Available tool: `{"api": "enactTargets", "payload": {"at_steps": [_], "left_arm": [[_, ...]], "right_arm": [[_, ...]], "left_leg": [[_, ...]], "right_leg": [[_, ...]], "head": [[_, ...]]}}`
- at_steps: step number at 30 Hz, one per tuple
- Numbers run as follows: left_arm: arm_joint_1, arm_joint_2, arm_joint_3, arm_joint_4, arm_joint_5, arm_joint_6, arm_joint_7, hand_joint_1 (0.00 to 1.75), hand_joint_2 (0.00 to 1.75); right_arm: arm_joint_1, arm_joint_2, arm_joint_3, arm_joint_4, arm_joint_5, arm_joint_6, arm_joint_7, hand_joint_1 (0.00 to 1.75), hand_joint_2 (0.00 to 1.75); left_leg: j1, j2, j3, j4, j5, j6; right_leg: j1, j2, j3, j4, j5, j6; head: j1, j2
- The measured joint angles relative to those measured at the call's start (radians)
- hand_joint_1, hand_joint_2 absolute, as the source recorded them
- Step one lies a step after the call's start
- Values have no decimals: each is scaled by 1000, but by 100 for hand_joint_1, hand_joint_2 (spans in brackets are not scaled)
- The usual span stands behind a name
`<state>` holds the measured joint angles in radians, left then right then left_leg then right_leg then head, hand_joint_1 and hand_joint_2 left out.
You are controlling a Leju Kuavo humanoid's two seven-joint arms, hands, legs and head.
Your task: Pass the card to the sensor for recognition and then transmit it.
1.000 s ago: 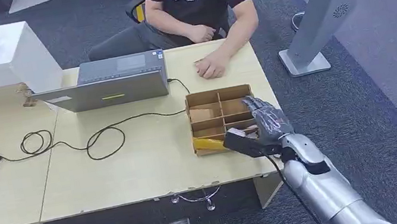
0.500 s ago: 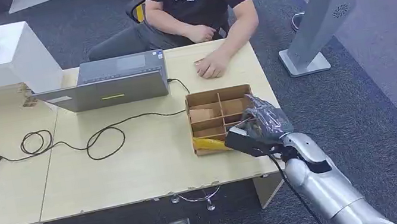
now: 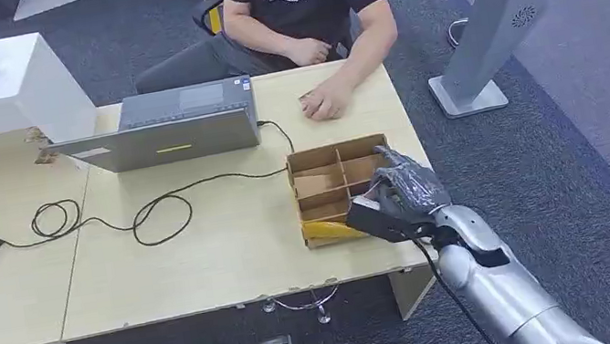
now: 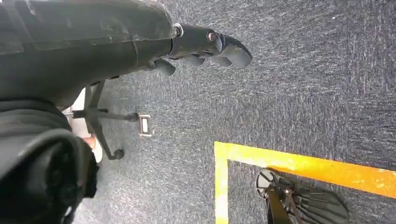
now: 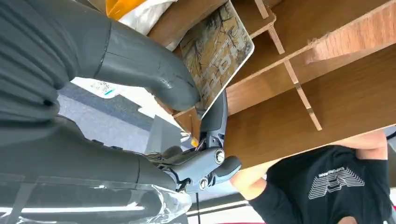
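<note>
Right hand [image 3: 405, 196] sits lower right of centre in head view, over the near-right corner of the cardboard box [image 3: 318, 159] w/ dividers. In right wrist view the hand [image 5: 154, 88] pinches the card [image 5: 215, 49] btwn thumb and a dark finger; card is patterned, tilted, at the box edge just above the compartments. Box rests on the counter [image 3: 203, 253], right end. Yellow item [image 3: 329, 228] lies at the box's near side. Laptop [image 3: 165, 129] upper centre, black cable [image 3: 150, 210] looping left of the box. Person [image 3: 303, 6] seated top centre, a hand on the counter. Left hand [image 4: 205, 46] hangs over grey carpet, fingers loosely apart, holding nothing.
</note>
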<state>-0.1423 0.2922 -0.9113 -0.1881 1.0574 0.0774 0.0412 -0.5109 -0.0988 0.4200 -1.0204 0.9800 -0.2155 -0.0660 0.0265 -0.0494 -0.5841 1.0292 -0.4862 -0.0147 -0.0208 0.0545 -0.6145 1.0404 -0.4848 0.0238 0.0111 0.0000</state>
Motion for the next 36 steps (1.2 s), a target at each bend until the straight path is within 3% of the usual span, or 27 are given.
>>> {"api": "enactTargets", "payload": {"at_steps": [17, 24, 36], "left_arm": [[0, 6, -18, 0, -11, -4, 0, 0, 0], [0, 8, -25, 0, -11, -6, 0, 0, 0], [0, 8, -34, 0, -1, -1, -6, 0, 0]], "right_arm": [[34, 2, 2, 0, -16, -47, -6, 175, 175], [14, 1, 0, -28, -3, -159, -27, 175, 175], [-112, -3, -29, -194, -9, -132, -35, 175, 175]], "left_leg": [[0, 0, 0, 0, 0, 0], [0, 1, 0, 0, 0, 0], [0, 1, 1, 0, 0, 0]], "right_leg": [[0, 0, 0, 0, 0, 0], [0, 1, 0, 0, 0, 0], [0, 1, 0, 0, 0, 0]], "head": [[0, 0], [0, 0], [0, 0]]}}
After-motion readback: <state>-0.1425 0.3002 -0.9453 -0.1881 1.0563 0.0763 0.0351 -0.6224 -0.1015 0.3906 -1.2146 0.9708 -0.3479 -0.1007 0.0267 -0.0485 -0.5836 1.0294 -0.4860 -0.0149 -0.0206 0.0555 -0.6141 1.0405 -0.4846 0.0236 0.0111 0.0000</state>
